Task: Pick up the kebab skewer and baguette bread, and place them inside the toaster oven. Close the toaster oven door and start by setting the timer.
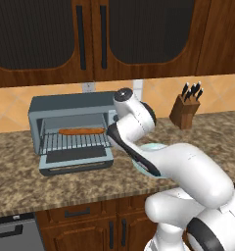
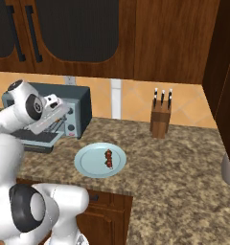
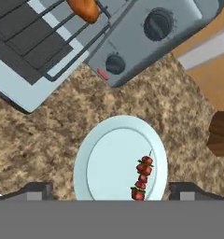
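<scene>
While my fingers [image 3: 111,190] hang spread and empty to the left of one plate [image 3: 93,158], one kebab skewer [image 3: 142,178] lies on it; one baguette bread [image 1: 81,131] rests inside the toaster oven [image 1: 65,105], its end cut off in my hand view.

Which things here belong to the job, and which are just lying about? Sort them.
Job:
- baguette bread, on the oven rack
- kebab skewer, on the plate
- toaster oven
- toaster oven door, dropped open
- hand, open to the left of the plate

Lying about:
- plate
- knife block
</scene>
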Tool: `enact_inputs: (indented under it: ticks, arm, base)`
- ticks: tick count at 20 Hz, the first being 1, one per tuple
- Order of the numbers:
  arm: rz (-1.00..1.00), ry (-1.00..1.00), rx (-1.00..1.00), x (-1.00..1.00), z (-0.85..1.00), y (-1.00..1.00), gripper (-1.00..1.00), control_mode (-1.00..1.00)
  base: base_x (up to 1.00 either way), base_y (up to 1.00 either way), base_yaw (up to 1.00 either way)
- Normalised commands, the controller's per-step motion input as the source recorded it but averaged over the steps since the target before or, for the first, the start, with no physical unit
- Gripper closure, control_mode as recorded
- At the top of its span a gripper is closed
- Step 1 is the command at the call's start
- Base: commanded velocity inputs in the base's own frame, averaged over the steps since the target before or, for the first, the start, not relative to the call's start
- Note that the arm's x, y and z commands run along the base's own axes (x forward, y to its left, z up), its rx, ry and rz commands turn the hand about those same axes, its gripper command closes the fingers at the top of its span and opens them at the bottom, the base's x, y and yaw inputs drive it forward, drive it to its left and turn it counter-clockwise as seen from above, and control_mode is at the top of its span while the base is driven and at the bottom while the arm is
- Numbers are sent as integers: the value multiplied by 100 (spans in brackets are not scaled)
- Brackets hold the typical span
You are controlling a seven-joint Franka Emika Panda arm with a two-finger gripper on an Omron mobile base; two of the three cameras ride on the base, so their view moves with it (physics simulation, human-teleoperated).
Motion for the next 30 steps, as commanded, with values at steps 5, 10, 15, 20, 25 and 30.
enact_inputs:
  ticks: [5,10,15,20,25,30]
  arm:
    - [-43,18,1,-9,20,-60,-100,-100]
    - [-19,16,1,44,8,-32,-100,-100]
    - [0,8,4,22,-22,-28,-100,-100]
    - [-3,5,9,2,-57,-40,-100,-100]
    - [-3,4,11,1,-49,-42,-100,-100]
    - [-3,0,5,16,-40,-32,-100,-100]
  base:
    - [0,0,0]
    - [0,0,0]
    - [0,0,0]
    - [0,0,0]
    - [0,0,0]
    - [0,0,0]
